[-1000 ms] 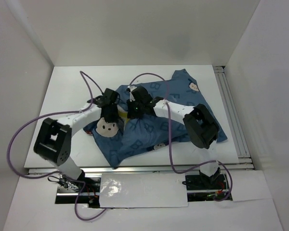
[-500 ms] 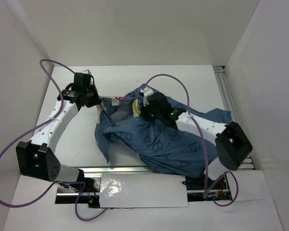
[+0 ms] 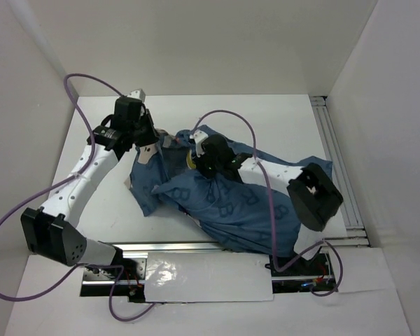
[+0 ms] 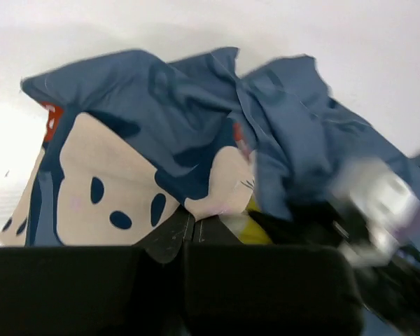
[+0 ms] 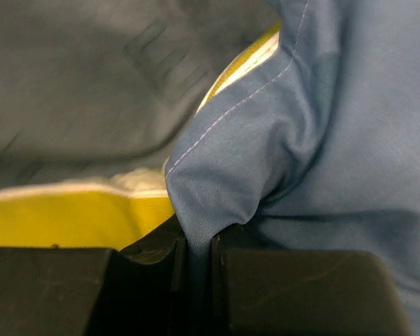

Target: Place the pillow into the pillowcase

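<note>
Fingers of the right gripper pinch a fold of the pillowcase, those of the left gripper clamp its mouse-face edge, and we judge the pillowcase, its yellow strip showing inside the bunched fabric, as still empty

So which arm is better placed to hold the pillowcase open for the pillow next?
Probably right: the right tool pinches the pillowcase hem beside the yellow strip; the left tool holds fabric at a mouse face.
</note>
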`<control>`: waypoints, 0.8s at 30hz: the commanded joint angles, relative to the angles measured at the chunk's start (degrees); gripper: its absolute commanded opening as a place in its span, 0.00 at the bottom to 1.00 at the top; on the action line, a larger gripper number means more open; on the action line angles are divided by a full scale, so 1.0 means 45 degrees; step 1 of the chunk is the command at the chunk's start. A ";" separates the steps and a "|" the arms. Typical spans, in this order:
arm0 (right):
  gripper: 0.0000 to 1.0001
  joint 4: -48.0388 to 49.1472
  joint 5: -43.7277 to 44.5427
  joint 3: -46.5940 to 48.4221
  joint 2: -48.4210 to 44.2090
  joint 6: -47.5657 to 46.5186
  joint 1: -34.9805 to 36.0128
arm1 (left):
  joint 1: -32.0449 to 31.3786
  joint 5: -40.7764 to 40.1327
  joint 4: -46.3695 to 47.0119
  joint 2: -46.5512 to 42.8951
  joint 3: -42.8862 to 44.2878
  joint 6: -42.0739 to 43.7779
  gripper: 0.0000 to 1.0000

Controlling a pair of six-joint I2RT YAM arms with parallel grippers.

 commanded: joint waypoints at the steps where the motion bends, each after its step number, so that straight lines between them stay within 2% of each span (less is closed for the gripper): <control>1: 0.00 -0.2133 0.1302 0.1415 0.1442 0.0728 0.0415 | -0.0390 -0.0846 0.2141 -0.1234 0.1073 0.0766 0.00; 5: 0.00 -0.3226 0.5030 0.3953 0.3607 0.2618 0.0104 | -0.1735 -0.1315 0.2276 -0.2288 0.0078 0.1157 0.00; 9: 0.00 -0.3873 0.5684 0.6650 0.4783 0.4029 -0.0482 | -0.2169 -0.1042 0.2278 -0.3072 -0.1852 0.0810 0.00; 10: 0.00 -0.3738 0.5684 0.7273 0.4902 0.4225 -0.0716 | -0.2169 -0.1216 0.2065 -0.3188 -0.2129 0.0613 0.08; 12: 0.00 -0.3580 0.4442 0.7804 0.5097 0.4227 -0.0835 | -0.2169 -0.1626 0.1791 -0.3189 -0.2657 0.0107 0.26; 14: 0.03 -0.3151 0.3326 0.8215 0.5255 0.4227 -0.1205 | -0.2169 -0.1881 0.1400 -0.2858 -0.3224 -0.0246 0.67; 15: 0.07 -0.3151 0.2798 0.8333 0.5255 0.4053 -0.1206 | -0.2169 -0.2037 0.1205 -0.2683 -0.3226 -0.0596 0.91; 16: 0.18 -0.3151 0.1962 0.8334 0.5255 0.4051 -0.1322 | -0.2169 -0.2038 0.0971 -0.2236 -0.3226 -0.0716 1.00; 17: 0.26 -0.3383 0.1624 0.8334 0.5255 0.3935 -0.1323 | -0.2015 -0.2174 0.0737 -0.2000 -0.3071 -0.0717 1.00; 19: 0.47 -0.3638 0.1076 0.8044 0.4574 0.3934 -0.1323 | -0.1896 -0.2662 -0.0103 -0.1415 -0.2623 -0.1165 1.00; 20: 0.83 -0.3639 0.0900 0.7499 0.4243 0.3934 -0.1439 | -0.1760 -0.2663 -0.0260 -0.1296 -0.2620 -0.1166 1.00; 21: 0.93 -0.3523 0.0763 0.7127 0.3427 0.3818 -0.1441 | -0.1624 -0.2780 -0.0261 -0.1294 -0.2620 -0.1166 1.00; 22: 0.98 -0.3290 0.0762 0.6755 0.2974 0.3816 -0.1441 | -0.1622 -0.2645 -0.0261 -0.1178 -0.2620 -0.1166 1.00; 24: 1.00 -0.3133 0.0645 0.5836 0.2115 0.3816 -0.1441 | -0.1506 -0.2217 0.0165 -0.1177 -0.3028 -0.1166 1.00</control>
